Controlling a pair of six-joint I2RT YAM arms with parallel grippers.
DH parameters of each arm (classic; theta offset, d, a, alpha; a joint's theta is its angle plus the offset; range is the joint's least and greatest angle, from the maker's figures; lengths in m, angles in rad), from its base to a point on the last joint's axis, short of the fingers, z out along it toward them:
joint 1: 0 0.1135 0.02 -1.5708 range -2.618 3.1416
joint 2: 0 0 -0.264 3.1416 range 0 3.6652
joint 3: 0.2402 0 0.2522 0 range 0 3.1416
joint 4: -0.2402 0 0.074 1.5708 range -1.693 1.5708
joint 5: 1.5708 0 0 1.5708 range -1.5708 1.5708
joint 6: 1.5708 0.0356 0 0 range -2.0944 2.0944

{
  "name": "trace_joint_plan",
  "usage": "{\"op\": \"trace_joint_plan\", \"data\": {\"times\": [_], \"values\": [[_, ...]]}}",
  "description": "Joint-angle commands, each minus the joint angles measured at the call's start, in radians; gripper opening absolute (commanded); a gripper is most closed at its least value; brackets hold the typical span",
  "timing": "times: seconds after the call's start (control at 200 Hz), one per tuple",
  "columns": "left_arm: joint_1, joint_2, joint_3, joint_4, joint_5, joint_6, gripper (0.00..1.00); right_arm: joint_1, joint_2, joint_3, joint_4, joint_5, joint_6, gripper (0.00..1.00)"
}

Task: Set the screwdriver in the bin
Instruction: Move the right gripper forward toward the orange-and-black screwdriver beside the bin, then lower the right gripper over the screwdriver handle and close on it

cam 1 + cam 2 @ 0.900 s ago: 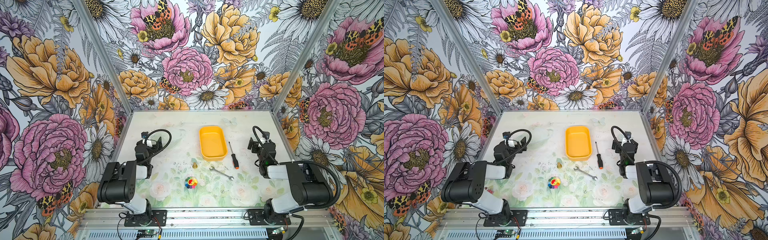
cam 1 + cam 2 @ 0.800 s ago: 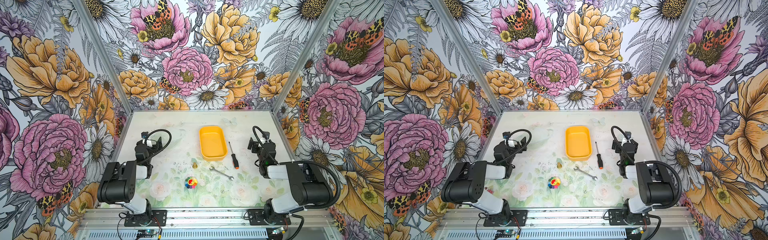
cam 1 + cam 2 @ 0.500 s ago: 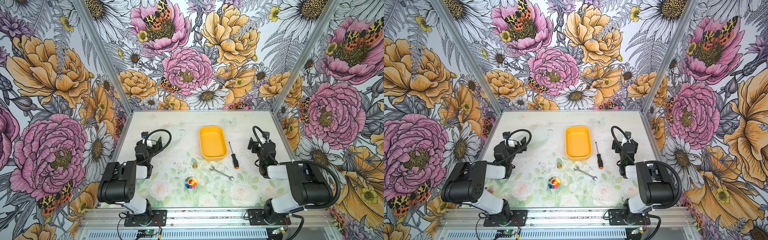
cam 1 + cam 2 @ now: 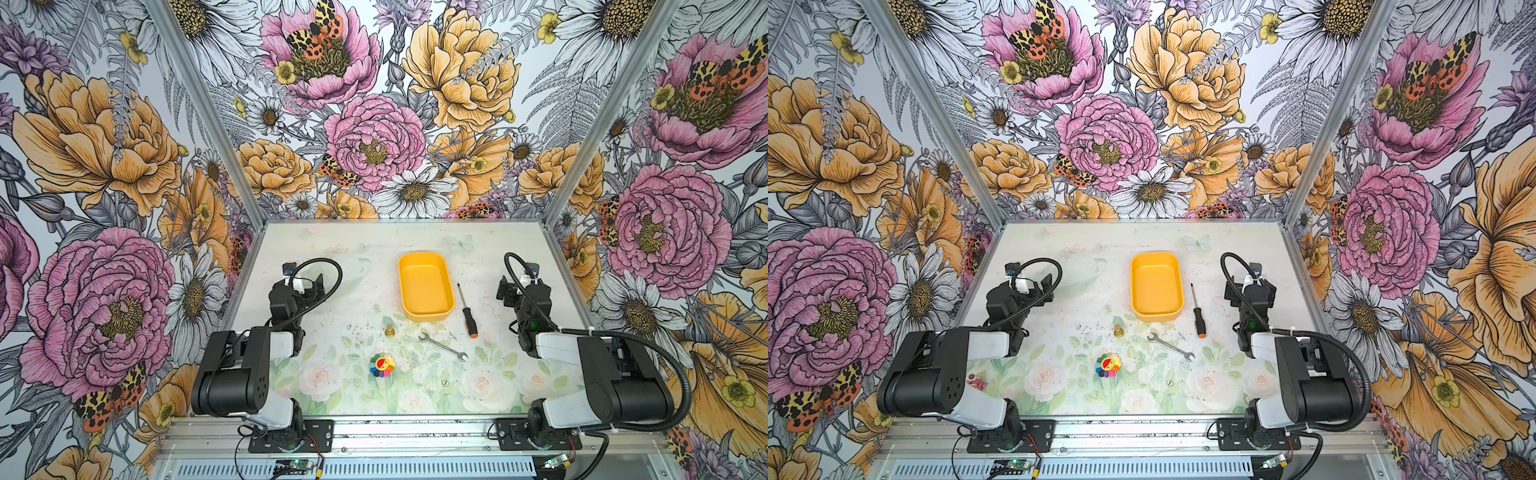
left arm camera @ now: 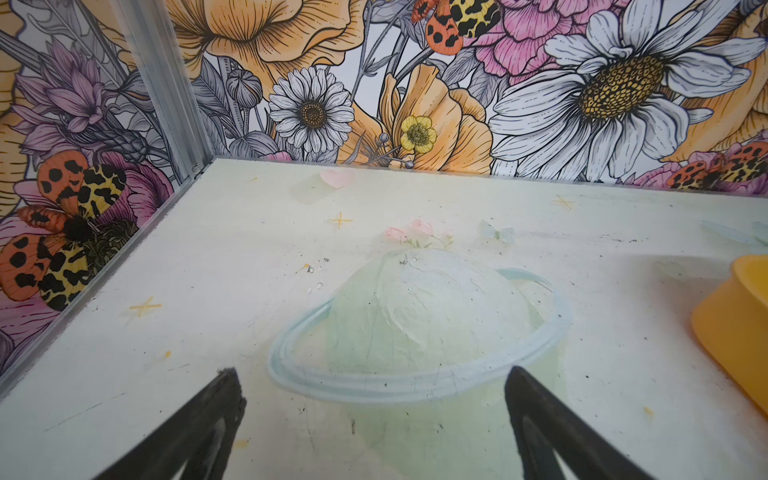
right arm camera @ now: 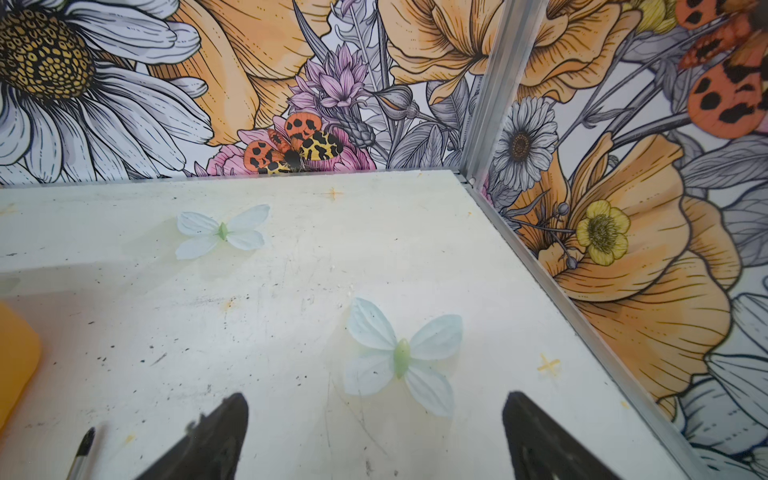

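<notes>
- Screwdriver (image 4: 466, 309) lies flat mid-way across the bench (image 4: 332, 249), just beside the bin (image 4: 428, 319) on its right-edge side; not yet picked up.
- Right gripper (image 6: 376, 399) and left gripper (image 5: 370, 374): fingers spread wide, empty.
- Likely next: right gripper reaches over, lowers, grasps it.

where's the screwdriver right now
In both top views the screwdriver lies flat on the table, just right of the bin and apart from it, its orange handle end nearest the wrench.

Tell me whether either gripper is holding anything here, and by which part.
Nothing is held. The left gripper and right gripper are both open and empty; the screwdriver lies loose beside the bin.
</notes>
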Motion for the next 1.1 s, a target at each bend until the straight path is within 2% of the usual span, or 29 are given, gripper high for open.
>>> {"op": "trace_joint_plan", "data": {"times": [0.0,0.085,0.17,0.265,0.355,0.485,0.656,0.761,0.911,1.096], "values": [[-0.003,-0.116,0.085,-0.206,0.008,-0.005,0.99,0.010,-0.147,0.097,-0.275,-0.005,0.041,0.95],[-0.005,-0.190,0.114,-0.316,0.044,-0.056,0.99,0.012,-0.229,0.190,-0.555,-0.102,0.109,0.95],[-0.011,-0.237,0.136,-0.400,0.116,-0.127,0.99,0.013,-0.253,0.266,-0.752,-0.272,0.158,0.95],[-0.037,-0.256,0.145,-0.451,0.179,-0.203,0.99,0.022,-0.230,0.308,-0.866,-0.462,0.215,0.94],[-0.084,-0.269,0.125,-0.453,0.206,-0.260,0.99,0.059,-0.205,0.318,-0.917,-0.552,0.261,0.93],[-0.158,-0.280,0.122,-0.505,0.186,-0.294,0.99,0.127,-0.185,0.300,-0.974,-0.536,0.312,0.94],[-0.172,-0.283,0.125,-0.561,0.237,-0.329,0.99,0.170,-0.145,0.278,-1.024,-0.462,0.351,0.93],[-0.173,-0.285,0.138,-0.604,0.248,-0.338,0.99,0.194,-0.107,0.287,-1.052,-0.398,0.367,0.87],[-0.173,-0.284,0.151,-0.653,0.253,-0.333,0.99,0.225,-0.075,0.294,-1.069,-0.379,0.393,0.79],[-0.173,-0.277,0.152,-0.678,0.259,-0.330,0.99,0.284,-0.021,0.309,-1.096,-0.305,0.397,0.74]]}}
